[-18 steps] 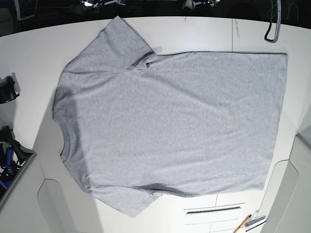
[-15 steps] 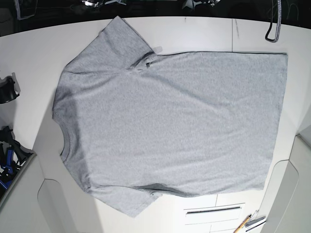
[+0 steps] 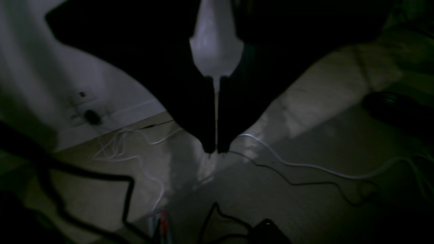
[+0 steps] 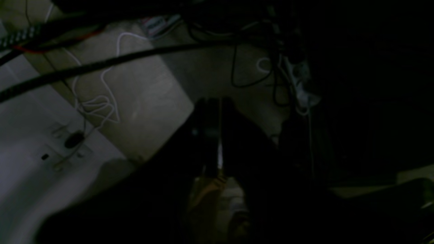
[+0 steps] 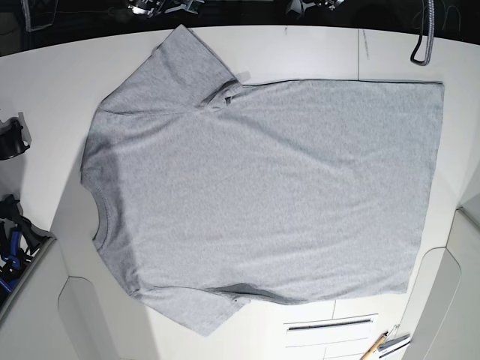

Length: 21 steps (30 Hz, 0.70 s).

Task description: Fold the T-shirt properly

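Item: T-shirt point(image 5: 262, 202), grey, short-sleeved. It lies spread flat on the white counter point(image 5: 45, 82), plain side up, neck to one end and hem to the other, both sleeves out. One sleeve shows a small tuck at the armpit; the other has a slight crease along its lower seam. No fold is made yet.

Item: left gripper point(image 3: 215, 149). Fingers point(image 3: 206, 128) closed together with only a sliver of light between, nothing held. It hangs off the counter, over a dim floor strewn with cables point(image 3: 305, 166). The shirt is nowhere beneath or ahead of it in its own view.

Item: right gripper point(image 4: 217, 105). Its view is very dark, but the fingers appear pressed together and empty. It too is away from the cloth, above the floor and wiring.

Risks, as I judge them:
- Both grippers start closed and well away from the shirt; arriving without opening would push the fabric into ridges instead of pinching it.
- A pinch may catch only the top layer, so the layers part and the fold goes crooked.
- The tucked armpit may be folded in as a lump.
- Uneven lifting by the two arms would skew the hem line.
- Loose cables near both grippers could snag.
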{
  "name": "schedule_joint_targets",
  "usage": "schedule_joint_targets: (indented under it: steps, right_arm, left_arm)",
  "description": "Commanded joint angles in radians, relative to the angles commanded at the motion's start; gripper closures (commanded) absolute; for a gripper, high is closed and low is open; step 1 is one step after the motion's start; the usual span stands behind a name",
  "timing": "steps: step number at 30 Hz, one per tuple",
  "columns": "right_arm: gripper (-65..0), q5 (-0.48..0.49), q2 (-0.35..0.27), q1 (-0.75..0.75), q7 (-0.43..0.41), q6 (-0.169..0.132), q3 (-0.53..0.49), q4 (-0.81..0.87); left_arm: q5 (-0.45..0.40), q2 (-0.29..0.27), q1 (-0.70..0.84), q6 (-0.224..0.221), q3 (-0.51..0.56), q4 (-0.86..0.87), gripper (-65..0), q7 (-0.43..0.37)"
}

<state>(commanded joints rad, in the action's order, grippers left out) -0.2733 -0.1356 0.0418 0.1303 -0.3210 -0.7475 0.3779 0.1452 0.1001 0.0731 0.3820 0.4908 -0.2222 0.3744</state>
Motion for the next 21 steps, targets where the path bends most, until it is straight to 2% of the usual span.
schedule_joint_targets:
  steps: [2,3,8,9,11,13,14,17,21]
  right_arm:
    - [-27.4,0.000,0.000,0.001,0.000,0.000,0.000,0.000]
    - [-31.2,0.000,0.000,0.001,0.000,0.000,0.000,0.000]
    - [-31.8,0.000,0.000,0.000,0.000,0.000,0.000,0.000]
    - [-31.7,0.000,0.000,0.000,0.000,0.000,0.000,0.000]
    - [-29.7,0.000,0.000,0.001,0.000,0.000,0.000,0.000]
    - [-25.0,0.000,0.000,0.000,0.000,0.000,0.000,0.000]
    - [-22.5,0.000,0.000,0.000,0.000,0.000,0.000,0.000]
    - [-19.4,0.000,0.000,0.001,0.001,0.000,0.000,0.000]
    - [-19.4,0.000,-0.003,0.006,0.002,-0.001,0.000,0.000]
  left_arm:
    - [0.031,0.000,0.000,0.000,0.000,0.000,-1.9,0.000]
    - [0.040,0.000,0.000,-0.002,0.000,0.000,-2.0,0.000]
    - [0.053,0.000,0.000,-0.103,0.000,0.000,-2.0,0.013]
    - [0.053,0.000,0.000,-0.109,0.000,0.000,-2.9,0.016]
    - [0.050,0.000,0.000,-0.109,0.000,0.000,-9.5,0.023]
    - [0.028,0.000,0.000,-0.108,0.000,0.000,-14.0,0.023]
    - [0.026,0.000,0.000,-0.095,0.000,0.000,-14.0,0.023]
    - [0.026,0.000,0.000,-0.009,0.000,0.000,-14.0,0.023]
    - [-0.038,0.000,0.000,0.160,0.000,0.000,-14.0,0.023]
